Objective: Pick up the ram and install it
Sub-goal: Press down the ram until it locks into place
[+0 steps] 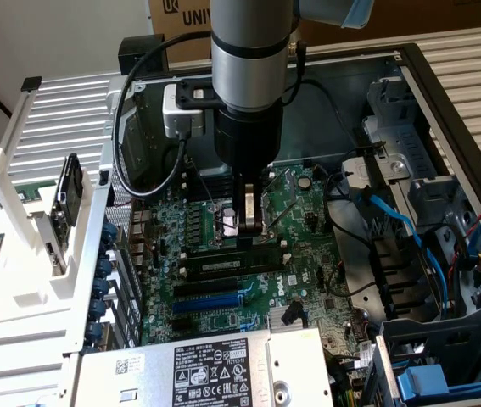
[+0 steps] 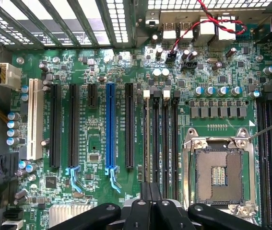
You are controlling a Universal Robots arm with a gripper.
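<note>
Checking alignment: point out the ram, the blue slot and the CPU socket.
ram [image 1: 226,263], exterior view, white label.
blue slot [image 2: 110,124], wrist view, middle.
CPU socket [image 2: 219,175], wrist view, centre.

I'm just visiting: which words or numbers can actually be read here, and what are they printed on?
"UNIV": on the cardboard box behind the arm; the rest is hidden.
"DELL": on the white label of the power supply; its finer print is too small to read.
The ram sticker and the motherboard print: too small to read.
</note>
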